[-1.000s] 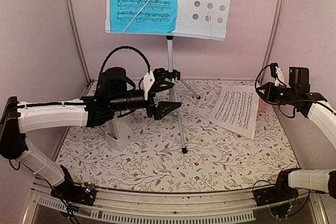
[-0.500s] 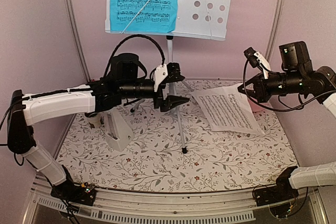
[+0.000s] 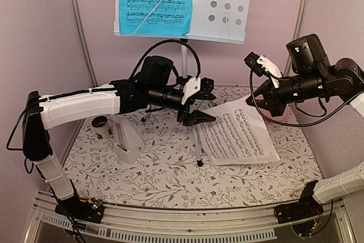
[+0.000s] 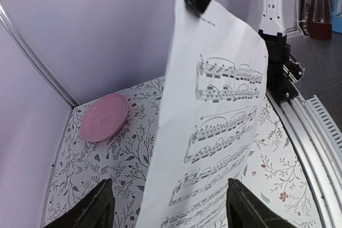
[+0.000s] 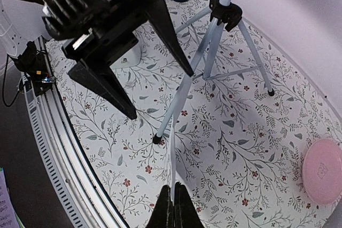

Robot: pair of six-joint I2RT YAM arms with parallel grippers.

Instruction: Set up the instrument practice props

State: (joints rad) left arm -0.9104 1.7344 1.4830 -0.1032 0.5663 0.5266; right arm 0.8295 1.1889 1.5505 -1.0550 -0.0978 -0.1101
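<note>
- Currently the right gripper [image 3: 254,102] is pinching the white music sheet [image 3: 236,135] by its far corner, above the tabletop's [image 3: 142,180] right half.
- The left gripper [image 3: 203,102], fingers spread, is facing the sheet's left edge.

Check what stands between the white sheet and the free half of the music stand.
Nothing visible blocks the way up from the white music sheet, pinched in the right gripper, to the bare right half of the music stand. A thin wire holder lies across that half, so the sheet probably must slip under it.

The right hand [image 3: 253,99] has carried the white sheet [image 3: 236,136] leftward toward the advancing left hand [image 3: 211,102].
</note>
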